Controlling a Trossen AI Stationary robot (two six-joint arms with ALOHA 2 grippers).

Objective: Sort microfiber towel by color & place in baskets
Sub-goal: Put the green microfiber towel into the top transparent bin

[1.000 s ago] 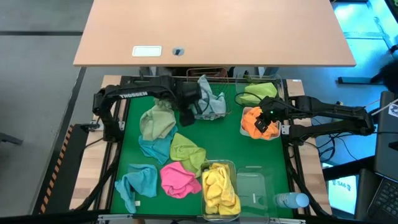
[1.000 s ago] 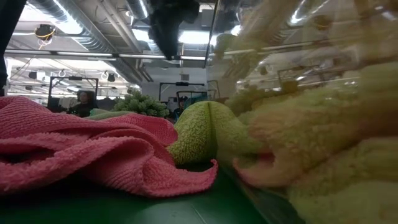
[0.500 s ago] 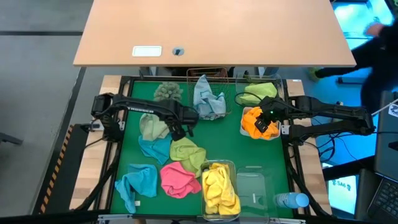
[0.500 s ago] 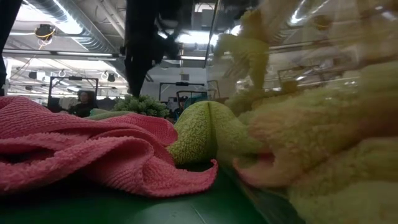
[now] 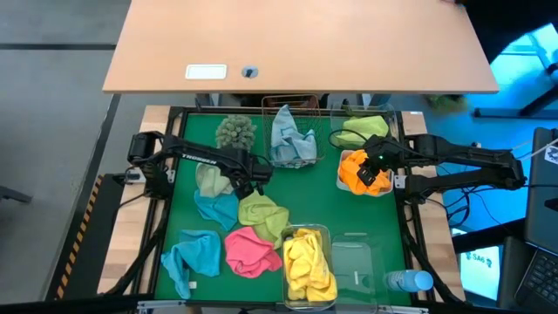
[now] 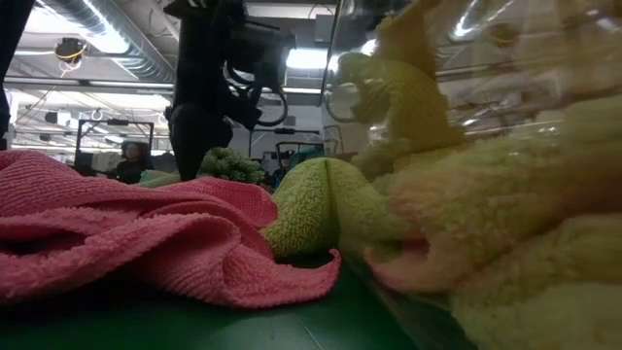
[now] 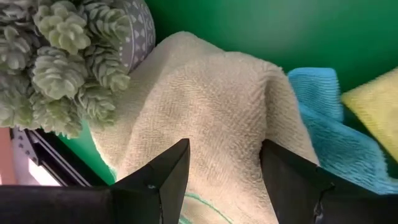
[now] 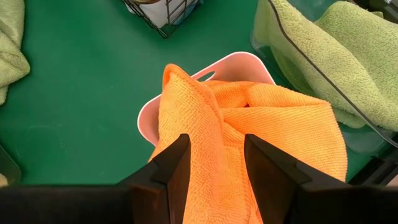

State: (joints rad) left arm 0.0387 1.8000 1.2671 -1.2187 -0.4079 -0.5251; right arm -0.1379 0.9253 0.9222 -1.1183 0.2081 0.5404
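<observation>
Above the pale towel (image 7: 211,118), the left tool (image 5: 248,177) hangs partly open, holding nothing.

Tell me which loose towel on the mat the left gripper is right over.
The pale cream-green towel beside the potted succulent; the left gripper hangs open at its edge, while the lime, teal and pink ones lie farther off.

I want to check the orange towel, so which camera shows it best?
The right wrist view: the orange towel fills the picture, bunched in its white tray just past the right gripper. The high view shows it small and partly under that gripper. The low and left wrist views don't show it.
</observation>
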